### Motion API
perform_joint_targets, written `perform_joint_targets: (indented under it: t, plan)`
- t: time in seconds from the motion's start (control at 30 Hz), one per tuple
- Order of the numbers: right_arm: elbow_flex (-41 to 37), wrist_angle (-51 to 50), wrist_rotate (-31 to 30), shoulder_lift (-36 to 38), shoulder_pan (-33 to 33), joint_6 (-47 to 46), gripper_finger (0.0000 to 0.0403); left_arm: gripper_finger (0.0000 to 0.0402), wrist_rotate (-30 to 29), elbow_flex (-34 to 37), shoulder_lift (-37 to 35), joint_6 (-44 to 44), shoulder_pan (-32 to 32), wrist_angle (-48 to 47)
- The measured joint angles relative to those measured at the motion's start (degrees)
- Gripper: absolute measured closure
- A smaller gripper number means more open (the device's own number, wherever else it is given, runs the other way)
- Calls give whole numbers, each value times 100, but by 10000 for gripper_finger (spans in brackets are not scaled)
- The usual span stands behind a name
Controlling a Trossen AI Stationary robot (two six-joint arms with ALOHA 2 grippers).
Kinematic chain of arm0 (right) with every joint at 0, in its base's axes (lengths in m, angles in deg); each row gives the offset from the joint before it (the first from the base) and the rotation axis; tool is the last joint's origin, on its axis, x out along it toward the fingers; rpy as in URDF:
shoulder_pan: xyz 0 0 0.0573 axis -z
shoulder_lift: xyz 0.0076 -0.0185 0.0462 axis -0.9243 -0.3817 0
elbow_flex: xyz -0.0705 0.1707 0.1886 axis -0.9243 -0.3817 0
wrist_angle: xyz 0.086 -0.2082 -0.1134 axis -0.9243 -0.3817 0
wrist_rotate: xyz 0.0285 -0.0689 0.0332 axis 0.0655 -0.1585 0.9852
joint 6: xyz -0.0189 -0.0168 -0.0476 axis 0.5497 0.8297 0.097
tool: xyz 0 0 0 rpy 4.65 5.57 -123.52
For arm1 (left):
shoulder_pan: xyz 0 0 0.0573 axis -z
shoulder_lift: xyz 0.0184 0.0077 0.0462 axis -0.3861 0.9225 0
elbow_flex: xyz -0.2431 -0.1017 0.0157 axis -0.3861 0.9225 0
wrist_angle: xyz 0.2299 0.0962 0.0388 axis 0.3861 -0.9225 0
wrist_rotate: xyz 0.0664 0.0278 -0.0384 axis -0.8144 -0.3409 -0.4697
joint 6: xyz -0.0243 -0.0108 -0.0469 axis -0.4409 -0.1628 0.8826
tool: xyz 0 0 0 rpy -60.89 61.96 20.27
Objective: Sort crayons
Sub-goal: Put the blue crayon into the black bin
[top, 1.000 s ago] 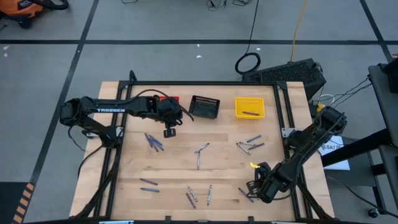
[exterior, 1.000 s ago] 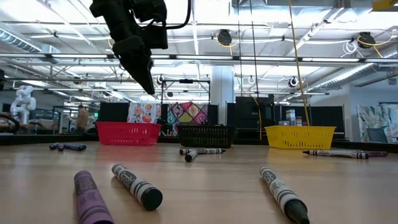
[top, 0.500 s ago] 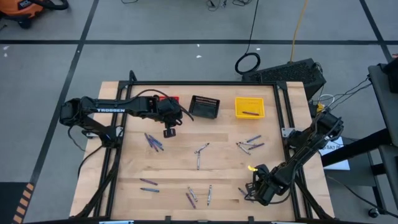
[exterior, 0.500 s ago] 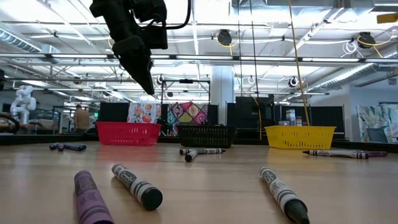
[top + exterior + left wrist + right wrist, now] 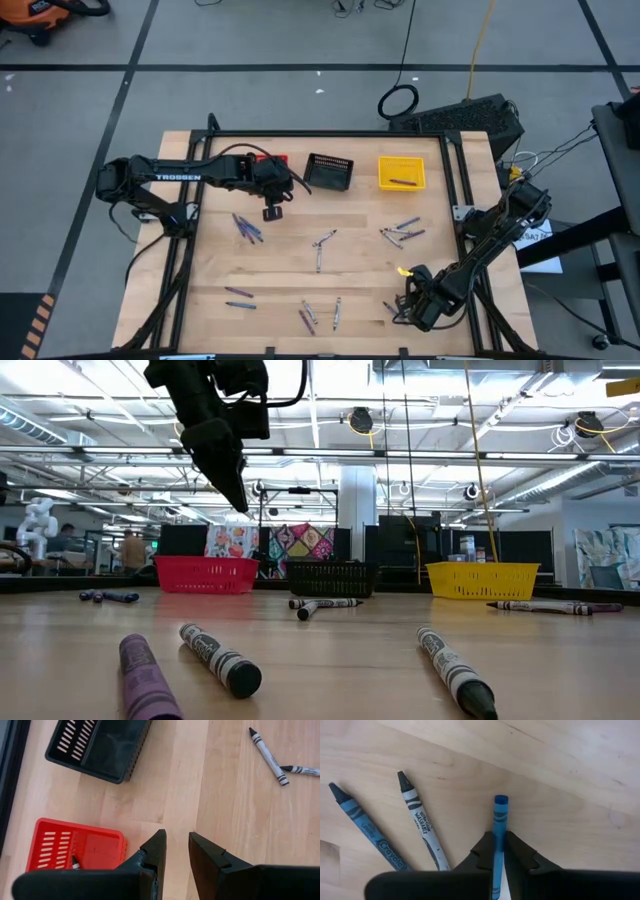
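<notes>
Down at the near right corner of the pale wooden counter (image 5: 290,260), the right gripper (image 5: 499,851) sits low with its dark fingers (image 5: 484,851) pinched tight on a blue wax crayon (image 5: 498,827), whose flat end pokes out ahead of the fingertips. Just beside it on the wood lie two more sticks: a grey paper-wrapped crayon with a black tip (image 5: 420,826) and a lighter blue crayon with a dark tip (image 5: 362,827), angled apart from each other and not touching the held one.

The left gripper (image 5: 177,851) hangs in the air above the far left part of the counter, near the baskets, its fingers (image 5: 156,851) narrowly parted with bare wood showing through the gap and nothing between them.

Along the far edge stand three small mesh baskets in a row: a red plastic basket (image 5: 55,845) with one dark-tipped stick lying in it, a black plastic basket (image 5: 330,172), and a yellow plastic basket (image 5: 401,163) holding a single dark crayon (image 5: 402,183).

The remaining crayons are scattered in loose clusters over the counter: a blue-purple group (image 5: 246,228) left of centre, a grey pair (image 5: 321,244) in the middle, a mixed bunch (image 5: 402,232) to the right, a pair (image 5: 239,297) near the front left, and several (image 5: 320,317) at the front centre. In the low view a purple crayon (image 5: 145,678) and two grey black-tipped ones (image 5: 219,659) lie closest to the camera.
</notes>
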Motion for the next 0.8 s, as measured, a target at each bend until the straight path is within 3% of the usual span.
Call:
perform_joint_targets:
  t: [0.2,0.43,0.8]
  plan:
    - [-12,-176,8,304,167,408,400,320,-75,0,0,-143,-7,-58]
    - [-32,-1152,-531,920,618,1002,402,320,-108,0,0,-322,-46,-367]
    - [-22,-1644,-1039,1469,2329,3744,402,320,-383,4,0,-289,-444,-1024]
